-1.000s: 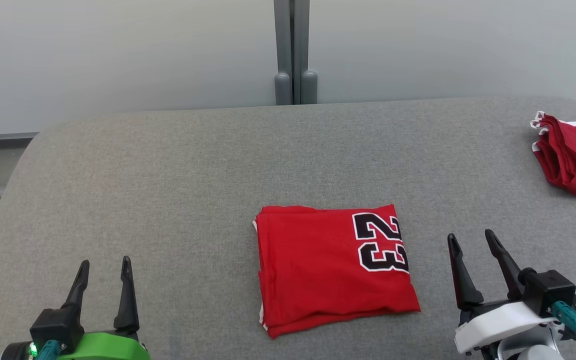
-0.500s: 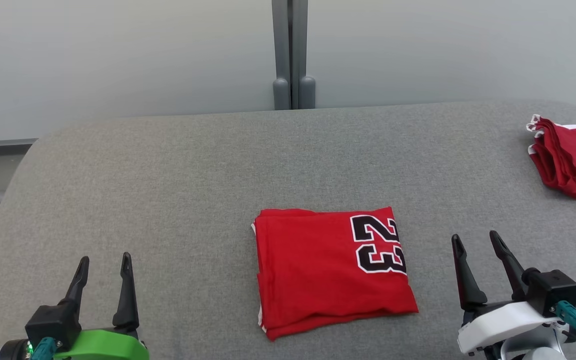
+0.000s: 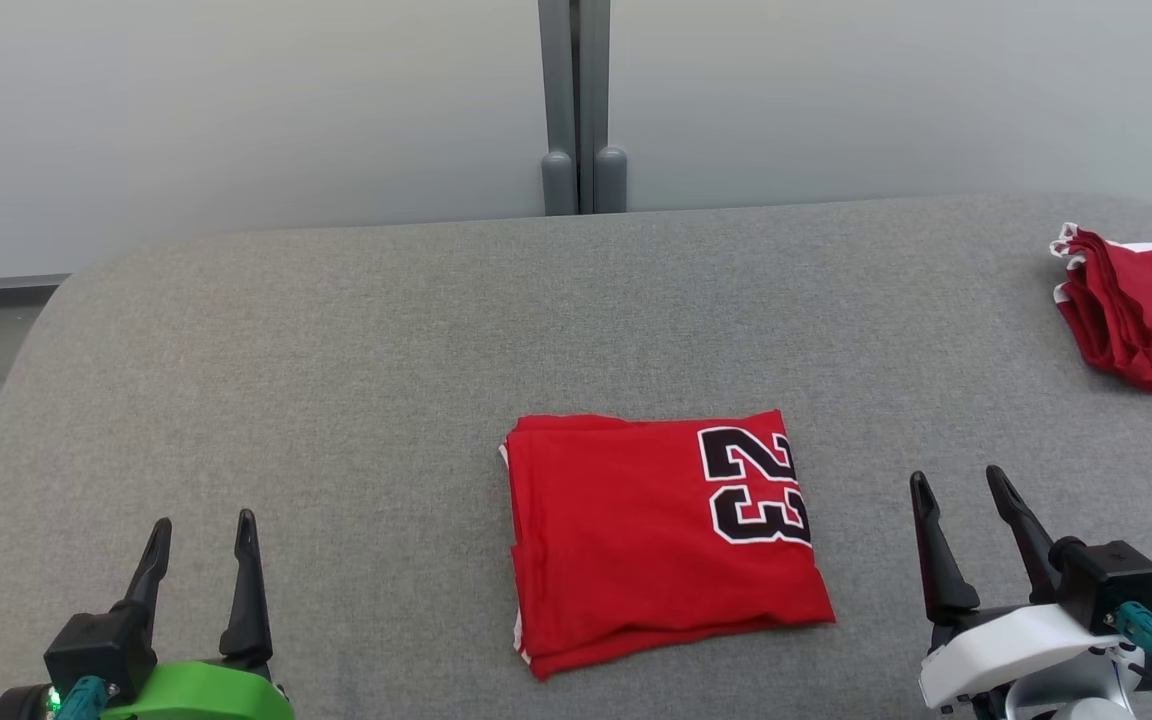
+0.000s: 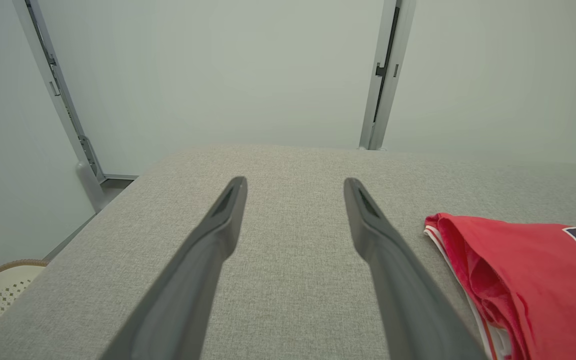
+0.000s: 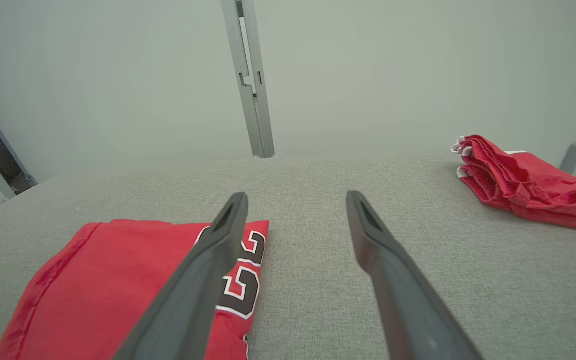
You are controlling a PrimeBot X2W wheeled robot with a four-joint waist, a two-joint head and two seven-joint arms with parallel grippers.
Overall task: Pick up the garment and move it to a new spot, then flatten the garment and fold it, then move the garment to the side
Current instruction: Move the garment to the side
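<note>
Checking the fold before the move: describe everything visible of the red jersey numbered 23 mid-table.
The folded red fabric jersey lies flat as a rough rectangle near the front middle of the grey cloth-covered table. A black 23 outlined in white sits by its right edge, turned sideways in the head view. Stacked layers and white trim show along the left edge; the lower edge is uneven. Only the table touches it; the open left claw and open right claw stand apart on either side.
</note>
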